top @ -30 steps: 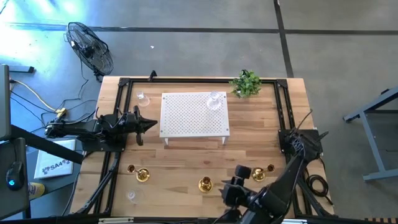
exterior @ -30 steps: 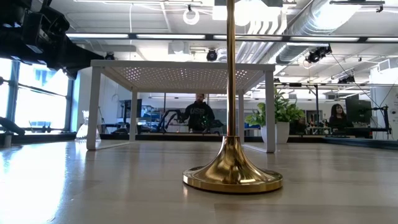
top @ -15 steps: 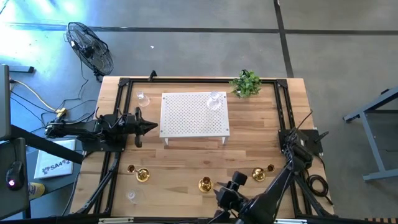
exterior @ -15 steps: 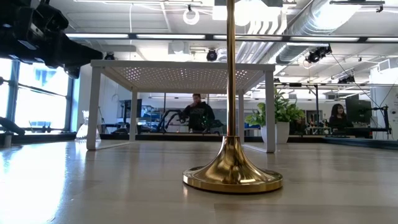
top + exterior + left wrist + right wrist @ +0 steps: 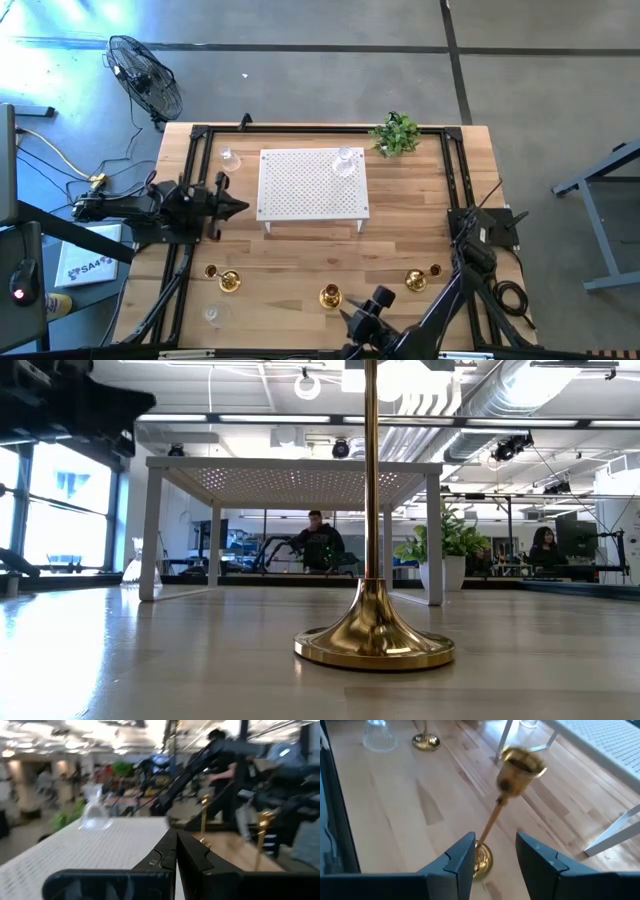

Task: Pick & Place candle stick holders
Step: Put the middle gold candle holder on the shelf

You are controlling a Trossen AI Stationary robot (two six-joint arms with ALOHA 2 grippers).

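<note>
Open right gripper [image 5: 495, 852] points toward a brass holder [image 5: 509, 790] (cup blurred), apparently untouched; glass holder [image 5: 379, 736] and another brass base [image 5: 426, 741] beyond.

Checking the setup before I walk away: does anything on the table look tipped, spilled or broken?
Nothing stands out. The brass candle stick holders along the near edge stand upright, and a clear glass holder sits upright on the white perforated stand. The plant at the far edge is upright too.

My right gripper [image 5: 352, 318] has swung left along the front edge toward the tall gold brass candle stick holder [image 5: 329, 296]; the left arm pulled back slightly.
</note>
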